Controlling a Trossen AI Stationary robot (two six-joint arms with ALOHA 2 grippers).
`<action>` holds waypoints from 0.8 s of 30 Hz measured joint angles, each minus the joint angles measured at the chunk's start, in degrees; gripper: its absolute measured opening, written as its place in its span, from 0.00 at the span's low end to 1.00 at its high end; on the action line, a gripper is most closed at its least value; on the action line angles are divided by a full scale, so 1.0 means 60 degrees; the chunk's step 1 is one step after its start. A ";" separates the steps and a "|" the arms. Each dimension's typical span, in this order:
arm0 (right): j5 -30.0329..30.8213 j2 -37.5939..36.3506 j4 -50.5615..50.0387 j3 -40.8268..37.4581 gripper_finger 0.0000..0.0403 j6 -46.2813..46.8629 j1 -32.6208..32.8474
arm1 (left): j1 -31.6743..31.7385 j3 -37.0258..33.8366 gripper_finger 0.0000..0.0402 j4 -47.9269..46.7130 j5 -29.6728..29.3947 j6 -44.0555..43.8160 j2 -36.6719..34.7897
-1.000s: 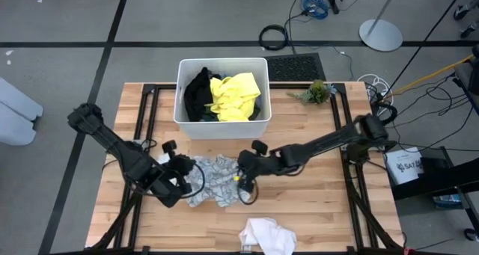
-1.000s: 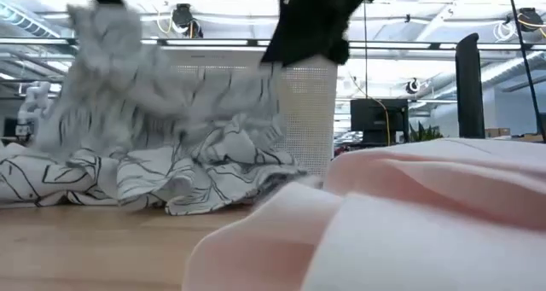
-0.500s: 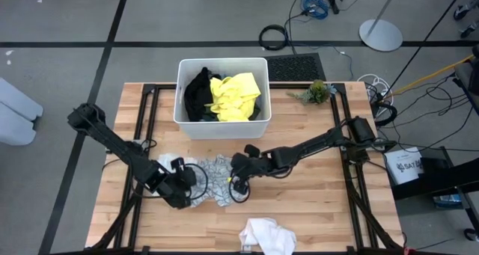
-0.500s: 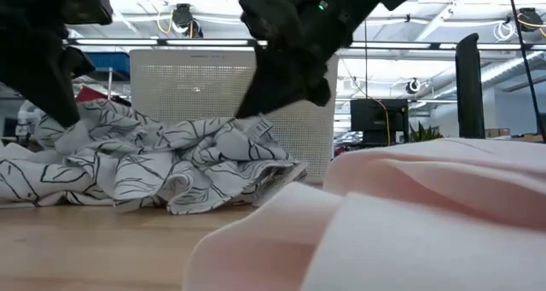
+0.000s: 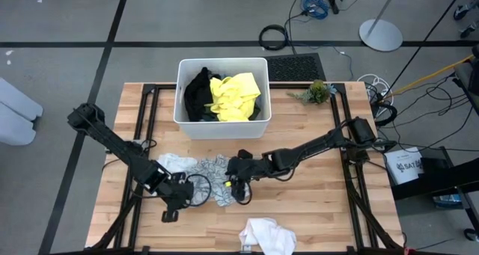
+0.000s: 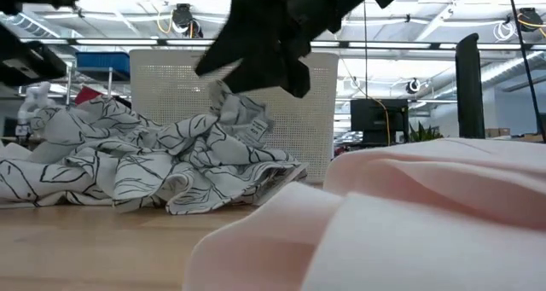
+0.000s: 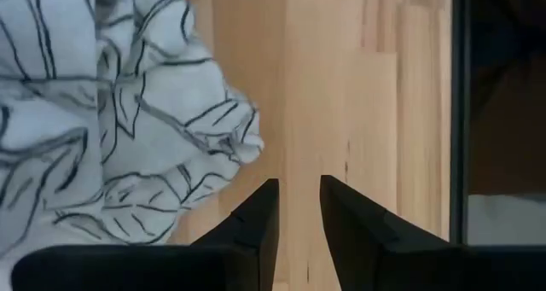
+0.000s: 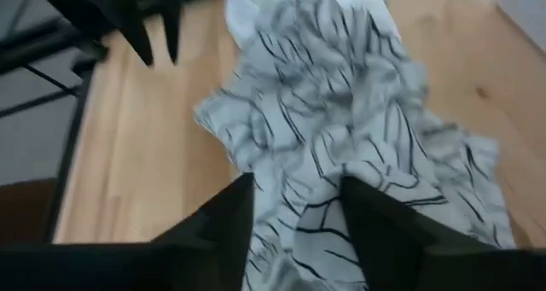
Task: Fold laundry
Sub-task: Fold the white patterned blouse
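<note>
The grey-white cloth with dark line pattern (image 5: pixel 203 174) lies crumpled on the wooden table, in front of the white tub. It also shows in the low view (image 6: pixel 128 159). My right gripper (image 5: pixel 236 185) is over its right end and is partly open. My left gripper (image 5: pixel 171 204) is just off the cloth's near-left side. It is slightly open and empty, with bare wood between its fingertips (image 7: pixel 299 193). Yellow (image 5: pixel 236 94) and black (image 5: pixel 198 94) garments lie in the tub. My right gripper has its two fingers apart above the patterned cloth (image 8: pixel 299 167), at the cloth's right end. The fingers slant down from above and from the table's right. A loose part stands up as a small peak (image 6: pixel 243 112); the other parts of the cloth lie slack on the table.
The rigid white tub (image 5: pixel 182 90) stands at the table's far middle. A small white cloth (image 5: pixel 266 236) lies at the near edge and fills the low view's foreground (image 6: pixel 409 223). A small plant (image 5: pixel 318 92) sits at the far right. Bare wood lies right of the grippers.
The patterned cloth, held up by both grippers a second ago, has come down into a heap on the table. My left gripper has let go of it and gone toward the near edge. My right gripper has gone toward the table's left, opening over the cloth's right end.
</note>
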 joint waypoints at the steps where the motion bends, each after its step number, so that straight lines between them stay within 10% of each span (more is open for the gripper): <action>1: 0.0035 -0.0002 0.0170 0.0000 0.45 -0.0090 0.0004 | 0.0002 0.0057 0.24 0.0005 -0.0059 0.0104 0.0001; 9: 0.0159 0.0163 0.1168 0.0000 0.60 -0.1053 0.0008 | 0.0007 0.0920 0.24 0.0432 -0.2140 0.2692 -0.0165; 24: 0.1075 0.1622 0.1188 0.0028 0.59 -0.2049 -0.0010 | 0.0019 0.1707 0.24 0.1351 -0.8666 0.6504 -0.3512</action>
